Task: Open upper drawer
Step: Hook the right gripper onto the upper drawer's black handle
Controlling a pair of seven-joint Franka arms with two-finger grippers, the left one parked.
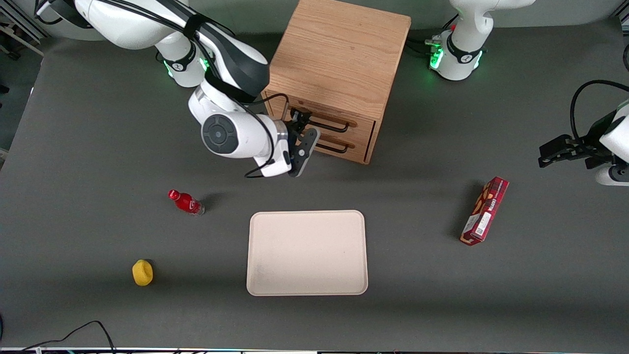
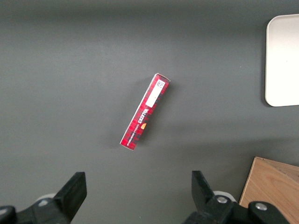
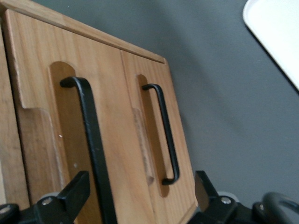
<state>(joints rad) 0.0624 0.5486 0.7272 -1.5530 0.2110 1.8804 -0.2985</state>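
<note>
The oak cabinet [image 1: 339, 54] stands at the table's back, its two drawer fronts facing the front camera. The upper drawer [image 1: 361, 123] looks closed; its black wire handle [image 1: 328, 127] runs across the front. In the right wrist view the upper drawer [image 3: 107, 93] and its handle [image 3: 89, 140] are close up, and the lower drawer's handle [image 3: 166, 130] is beside it. My right gripper [image 1: 304, 132] is open in front of the drawers, at the working arm's end of the upper handle. The handle passes between its fingers [image 3: 77, 191], close to one of them, untouched.
A beige tray [image 1: 307, 253] lies nearer the front camera than the cabinet; its corner shows in the right wrist view [image 3: 280, 32]. A red bottle [image 1: 185, 202] and a yellow object [image 1: 142, 273] lie toward the working arm's end. A red box [image 1: 485, 211] lies toward the parked arm's end.
</note>
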